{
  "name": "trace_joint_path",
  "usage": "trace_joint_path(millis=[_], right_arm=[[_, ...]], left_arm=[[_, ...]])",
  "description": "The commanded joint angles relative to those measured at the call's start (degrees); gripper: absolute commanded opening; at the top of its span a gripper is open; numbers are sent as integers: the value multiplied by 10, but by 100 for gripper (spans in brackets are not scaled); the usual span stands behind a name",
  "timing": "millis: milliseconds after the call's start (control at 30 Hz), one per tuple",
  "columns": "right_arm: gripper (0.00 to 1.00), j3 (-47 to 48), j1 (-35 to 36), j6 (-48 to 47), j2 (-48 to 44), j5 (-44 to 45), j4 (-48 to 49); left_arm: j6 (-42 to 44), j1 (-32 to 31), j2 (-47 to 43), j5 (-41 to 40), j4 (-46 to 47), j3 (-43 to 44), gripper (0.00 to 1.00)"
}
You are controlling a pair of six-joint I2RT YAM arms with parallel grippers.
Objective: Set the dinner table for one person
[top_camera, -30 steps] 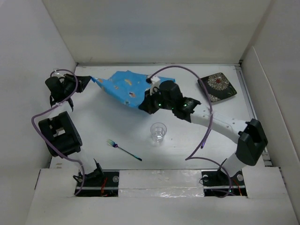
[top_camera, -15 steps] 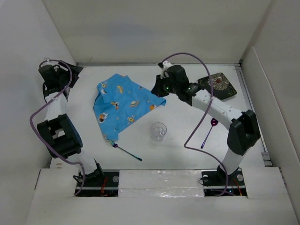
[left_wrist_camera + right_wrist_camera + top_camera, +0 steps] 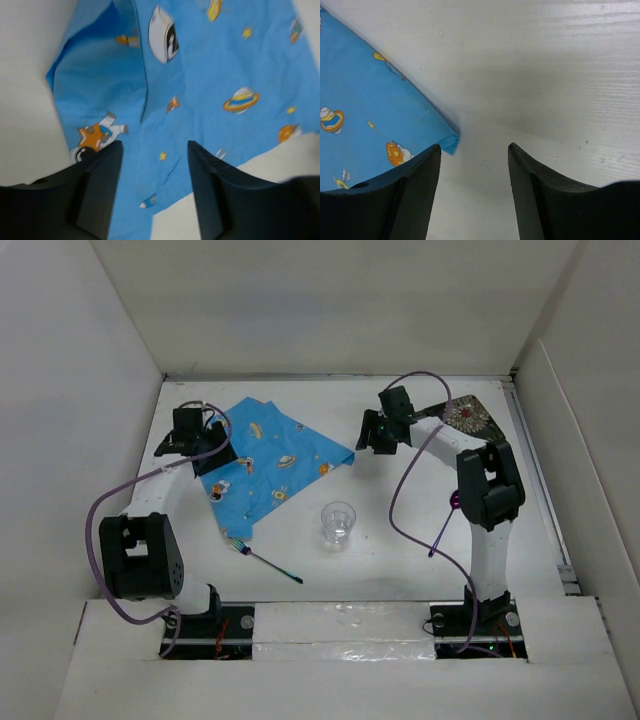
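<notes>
1. Since a moment ago, the blue cloth placemat with cartoon space pictures [image 3: 275,462] has come down out of the air. Now it lies spread on the big flat white dinner table [image 3: 400,570], and both arms have let it go.
2. The dinner table is under everything and fills the floor between the white walls.
3. The placemat lies toward the back left, most likely so the dishes can go on top of it next. Its left edge looks folded over on itself, so it is not fully flat.
4. The left pincer [image 3: 215,455] hangs over that folded edge. Its two black fingers [image 3: 97,195] stand apart, with only cloth showing below them, and it grips nothing. My guess is that it is there to fix the fold.
5. The right pincer [image 3: 368,438] is just off the placemat's right corner. It is spread wide with bare table between its fingers [image 3: 415,195], and it grips nothing.
6. A clear plastic cup [image 3: 338,521] stands upright near the placemat's front edge, not touching it.
7. A shiny rainbow-coloured metal fork [image 3: 268,561] lies in front, with its prongs right at the cloth's near corner.
8. A thin purple spoon [image 3: 441,534] lies on the right, partly behind the right arm.
9. A dark square plate with a flower pattern [image 3: 470,418] waits at the back right. None of these is on the placemat yet.
</notes>
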Motion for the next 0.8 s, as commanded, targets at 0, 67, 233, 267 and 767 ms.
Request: trace_joint_path(millis=[0,67,233,267,767], right_arm=[[63,-20,-3,22,-9,-59,44],[63,-18,-3,24,-1,-78,52],[63,14,-3,25,34,-107,44],[63,19,-3,25,38,-107,42],[21,62,-3,48,68,-147,62]], left_arm=[[60,-7,-22,-22,-57,-21,58],[60,-24,-6,-31,-61,-25,61],[60,-70,80,-60,-85,10,61],[60,-70,96,-58,-81,17,60],[77,-70,217,-45,-94,100,0]])
